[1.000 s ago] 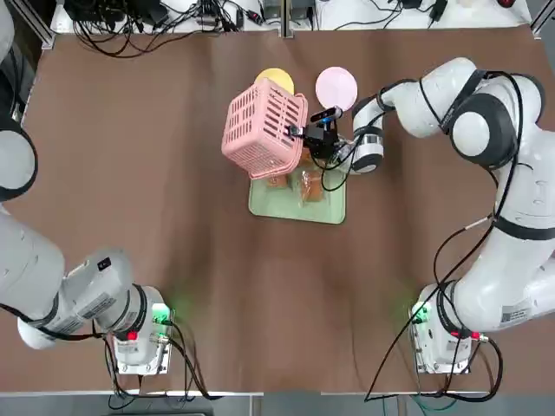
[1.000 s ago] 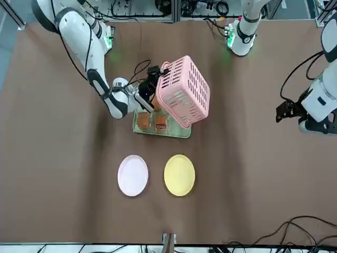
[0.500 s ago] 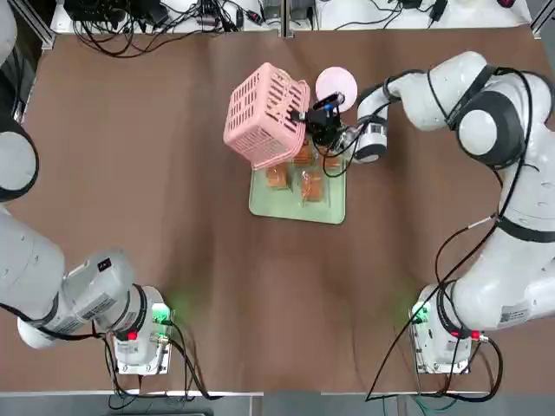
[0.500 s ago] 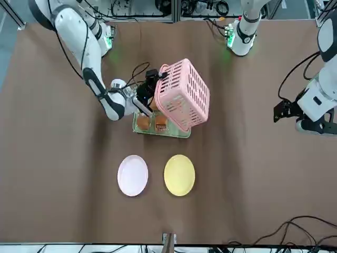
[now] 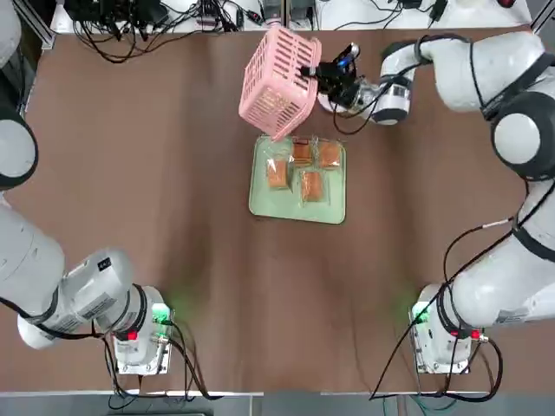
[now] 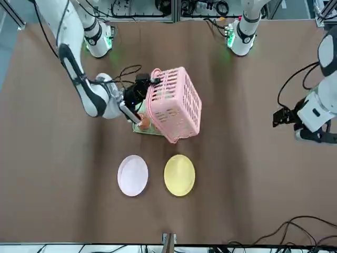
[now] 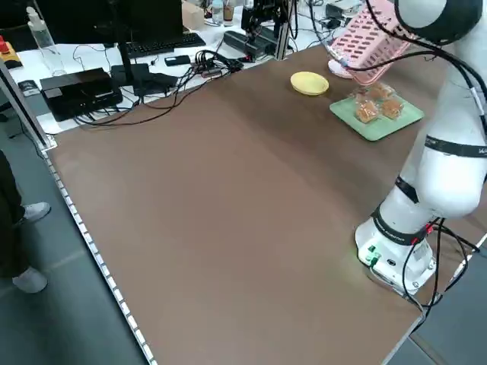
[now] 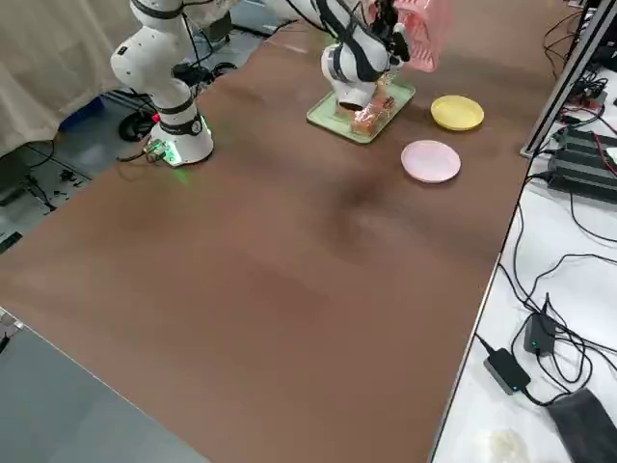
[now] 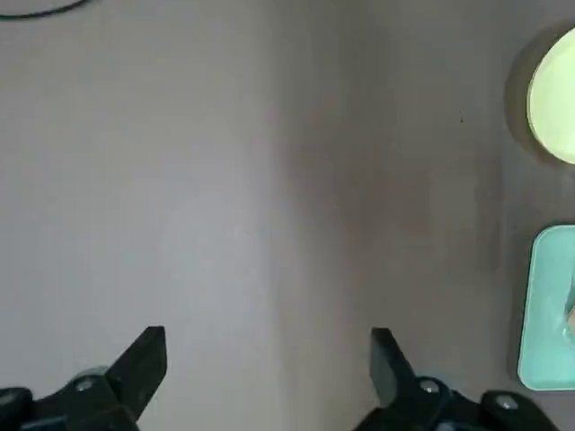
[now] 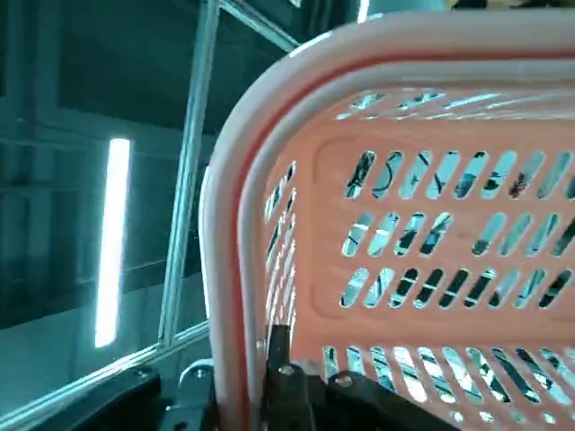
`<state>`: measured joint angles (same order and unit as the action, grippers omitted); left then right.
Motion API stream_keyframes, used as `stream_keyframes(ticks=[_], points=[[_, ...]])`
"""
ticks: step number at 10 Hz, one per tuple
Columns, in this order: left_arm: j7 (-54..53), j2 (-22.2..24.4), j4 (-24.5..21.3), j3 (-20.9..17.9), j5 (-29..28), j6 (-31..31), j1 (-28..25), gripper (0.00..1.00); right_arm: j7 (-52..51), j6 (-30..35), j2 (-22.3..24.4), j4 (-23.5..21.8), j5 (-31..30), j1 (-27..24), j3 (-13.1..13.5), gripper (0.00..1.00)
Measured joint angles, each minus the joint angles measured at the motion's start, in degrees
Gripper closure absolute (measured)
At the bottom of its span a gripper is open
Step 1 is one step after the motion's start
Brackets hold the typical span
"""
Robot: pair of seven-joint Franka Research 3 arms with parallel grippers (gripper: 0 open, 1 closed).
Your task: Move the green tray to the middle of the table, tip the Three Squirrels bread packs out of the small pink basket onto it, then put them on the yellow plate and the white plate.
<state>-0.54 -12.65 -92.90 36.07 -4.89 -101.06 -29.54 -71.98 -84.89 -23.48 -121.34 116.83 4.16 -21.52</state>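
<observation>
Above the green tray [image 5: 297, 206], keep the right gripper [image 5: 319, 76] pinching the small pink basket [image 5: 277, 82] rim; set it aside clear of both plates.

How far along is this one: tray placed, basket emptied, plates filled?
Done: the tray sits mid-table with four bread packs on it. In hand: the right gripper is shut on the rim of the tipped pink basket, held in the air beyond the tray; the left gripper is open over bare table. Left: both the yellow plate and white plate hold nothing, so all packs need moving.
</observation>
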Motion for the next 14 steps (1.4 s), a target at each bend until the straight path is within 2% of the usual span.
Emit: stream_keyframes(ticks=[2, 3, 4, 5, 7, 8, 9, 10, 13, 14], points=[[0.0, -0.2, -3.0, 0.3, 0.0, -1.2, 0.1, 0.0, 6.0, -5.8, 5.4, -1.1, -1.0, -1.3, 0.0, 0.93], [0.0, 0.1, -5.6, 0.5, 0.1, -4.1, 0.2, 0.0, 9.0, -9.0, 7.9, -1.5, -2.9, -1.9, 0.1, 0.93], [0.0, 0.9, -9.6, 0.9, 0.3, -8.2, 0.3, 0.0, 12.4, -13.0, 10.3, -1.6, -6.3, -2.4, 0.5, 0.93], [0.0, 2.5, -14.6, 1.5, 0.5, -12.4, 0.4, 0.0, 16.7, -16.6, 13.2, -1.5, -12.4, -3.0, 2.0, 0.93], [0.1, 7.4, -26.0, 2.0, 2.7, -20.8, 0.4, 0.0, 22.0, -18.2, 17.2, -1.5, -25.3, -3.6, 8.5, 0.93], [0.1, 10.1, -31.0, 2.6, 5.6, -25.3, 0.4, 0.0, 23.3, -18.1, 18.0, -1.5, -31.4, -3.7, 12.3, 0.93], [0.8, 12.4, -34.0, 4.6, 8.6, -27.8, 0.4, 0.0, 25.5, -17.8, 18.7, -1.4, -37.3, -3.6, 15.7, 0.93], [4.5, 14.2, -35.6, 8.8, 10.1, -28.8, 0.5, 0.0, 28.1, -17.6, 19.6, -1.3, -43.0, -3.5, 18.6, 0.93], [24.0, 16.2, -40.1, 25.7, 10.4, -36.4, 1.3, 0.0, 35.8, -17.3, 22.4, -0.4, -62.2, -2.7, 26.6, 0.93], [28.5, 16.3, -41.0, 29.3, 10.4, -38.2, 1.3, 0.0, 39.7, -17.2, 23.2, 0.3, -69.2, -2.7, 27.6, 0.93]])
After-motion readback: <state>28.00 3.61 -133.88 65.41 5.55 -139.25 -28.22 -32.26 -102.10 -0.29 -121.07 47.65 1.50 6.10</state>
